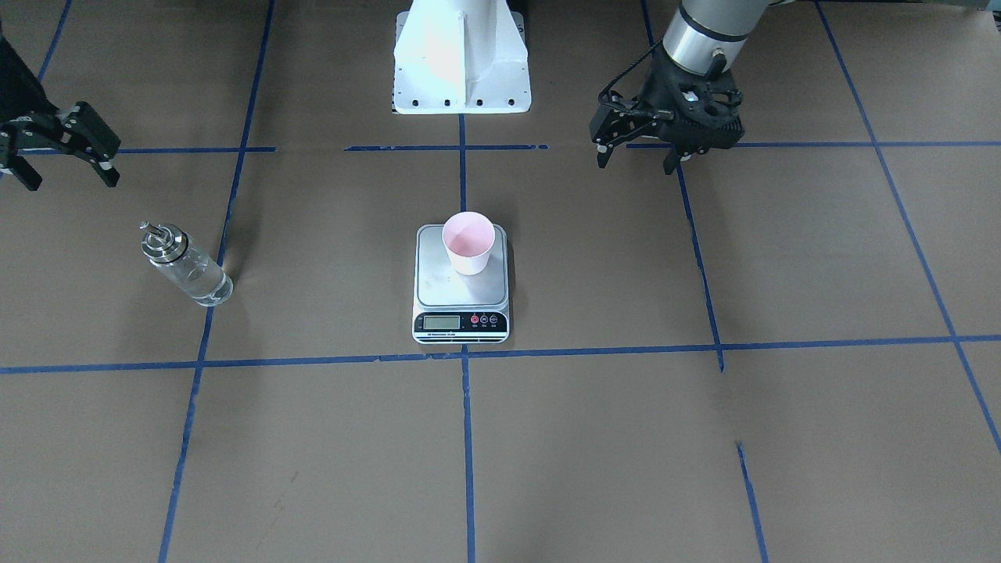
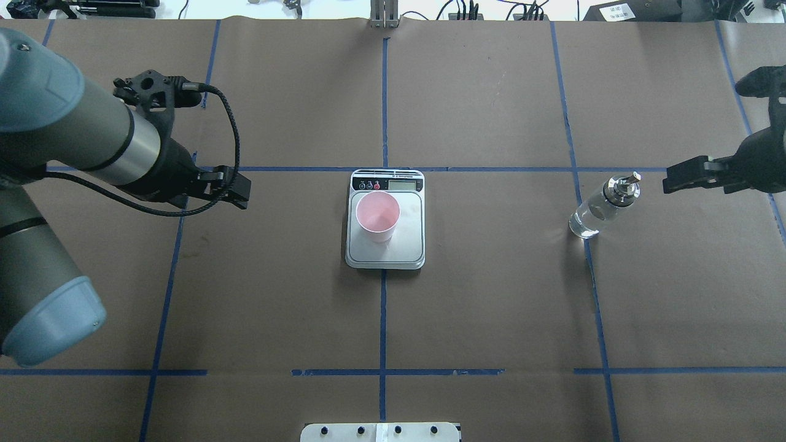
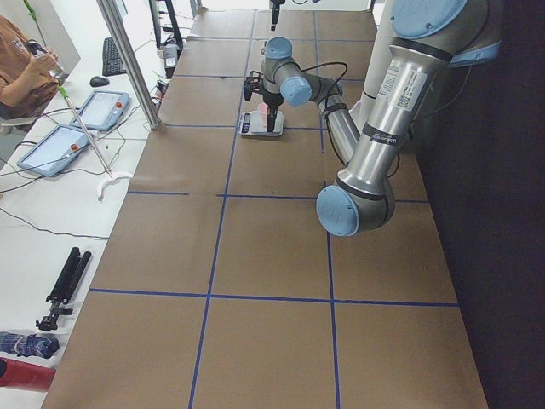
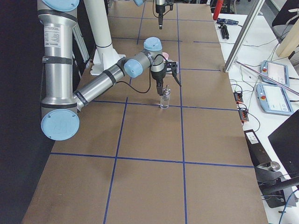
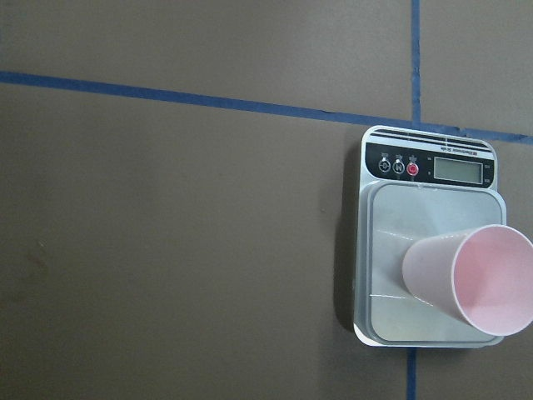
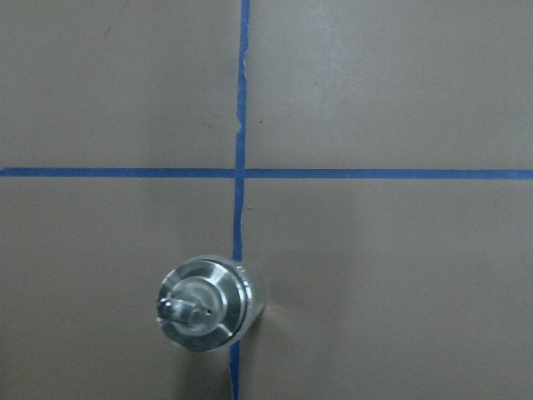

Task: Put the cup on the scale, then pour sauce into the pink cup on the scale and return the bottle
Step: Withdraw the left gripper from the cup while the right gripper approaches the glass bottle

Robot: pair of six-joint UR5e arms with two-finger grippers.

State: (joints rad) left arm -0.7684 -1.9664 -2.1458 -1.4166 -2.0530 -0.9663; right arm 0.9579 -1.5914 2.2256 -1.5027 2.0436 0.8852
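Observation:
The pale pink cup (image 1: pixel 468 242) stands upright on the far part of the silver scale (image 1: pixel 460 295), at the table's middle. The clear glass bottle (image 1: pixel 186 266) with its silver pourer cap stands on the table, clear sauce (image 1: pixel 205 285) low inside it. My right gripper (image 1: pixel 70 176) hangs open above and beside the bottle, not touching it. The right wrist view looks down on the bottle's cap (image 6: pixel 202 305). My left gripper (image 1: pixel 636 156) is open and holds nothing, well off to the side of the scale. The left wrist view shows the cup (image 5: pixel 479 281) and scale (image 5: pixel 391 208).
Brown paper with blue tape lines (image 2: pixel 382 307) covers the table. The robot's white base (image 1: pixel 461 59) stands at the table's edge behind the scale. Tablets (image 3: pixel 72 128), cables and a seated person (image 3: pixel 21 68) are on a side bench beyond the table.

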